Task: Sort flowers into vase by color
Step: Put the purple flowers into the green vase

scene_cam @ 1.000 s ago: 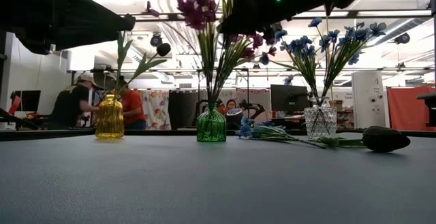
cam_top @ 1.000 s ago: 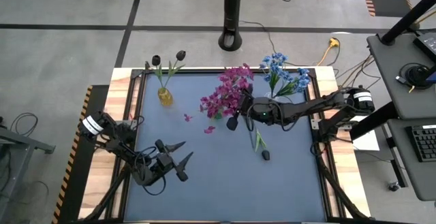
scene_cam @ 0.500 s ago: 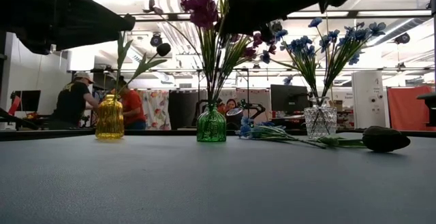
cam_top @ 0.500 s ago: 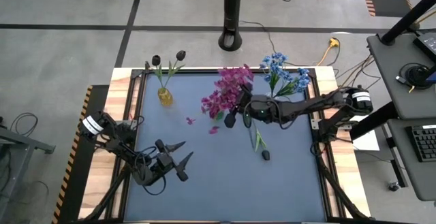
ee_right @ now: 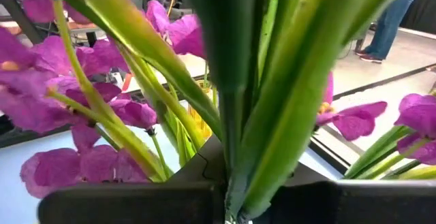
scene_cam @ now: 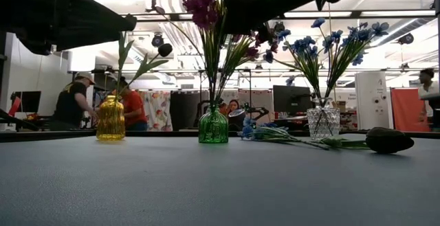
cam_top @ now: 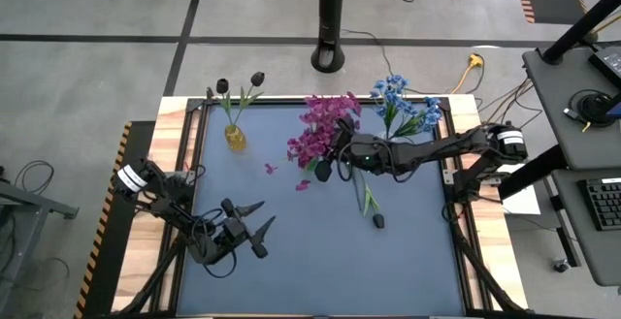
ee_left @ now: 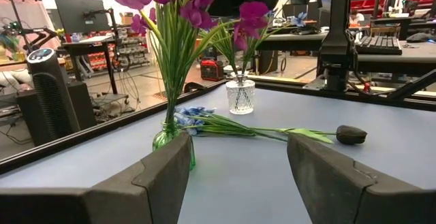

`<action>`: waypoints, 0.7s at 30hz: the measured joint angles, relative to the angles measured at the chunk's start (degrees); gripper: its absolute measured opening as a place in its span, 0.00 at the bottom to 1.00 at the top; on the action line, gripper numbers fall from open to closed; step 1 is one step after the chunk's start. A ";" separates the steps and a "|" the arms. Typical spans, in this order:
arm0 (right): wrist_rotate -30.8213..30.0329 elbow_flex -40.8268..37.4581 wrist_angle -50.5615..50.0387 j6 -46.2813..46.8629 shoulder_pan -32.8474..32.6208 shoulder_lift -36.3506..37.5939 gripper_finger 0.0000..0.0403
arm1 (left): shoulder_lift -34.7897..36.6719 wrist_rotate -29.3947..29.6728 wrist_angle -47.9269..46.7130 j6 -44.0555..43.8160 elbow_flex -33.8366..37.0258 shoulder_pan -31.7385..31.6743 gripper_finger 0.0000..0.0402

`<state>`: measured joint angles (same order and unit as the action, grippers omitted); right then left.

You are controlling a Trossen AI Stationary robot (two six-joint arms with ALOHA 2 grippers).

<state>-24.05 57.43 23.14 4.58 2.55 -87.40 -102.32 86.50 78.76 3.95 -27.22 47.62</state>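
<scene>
Blue-grey tabletop [cam_top: 291, 261] framed by a black border and wooden side rails; its near half lies bare, giving free room around the left hand [cam_top: 250, 228], which hovers above the table at the near-left with fingers spread and nothing between them. Along the far edge stand an amber glass vase [cam_top: 235, 138] with dark tulip-like buds [cam_top: 240, 82], a green glass vase [scene_cam: 213, 126] with magenta-pink flower sprigs [cam_top: 325, 127], and a clear glass vase [scene_cam: 323, 123] with light blue flower sprigs [cam_top: 406, 101]. The right hand [cam_top: 325, 167], clenched on a green-stemmed sprig, hangs beside the magenta cluster. A loose dark-budded sprig [cam_top: 372, 208] lies right of centre; two pink blossoms hang in the air on stems from the magenta cluster. Compared with one second earlier, the right hand has shifted slightly leftward, and the magenta cluster has barely moved.
</scene>
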 joint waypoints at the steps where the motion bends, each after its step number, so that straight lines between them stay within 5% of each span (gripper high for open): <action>1: 0.02 0.07 0.02 0.02 0.00 -0.10 0.06 | 0.00 0.00 0.00 0.00 0.00 0.00 0.57; 21: 0.54 0.26 -1.66 6.07 1.97 -0.09 0.06 | -0.02 0.00 0.02 0.00 -0.02 0.00 0.57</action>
<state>-23.51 57.69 21.48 10.65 4.52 -87.48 -102.35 86.50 78.78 3.95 -27.24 47.62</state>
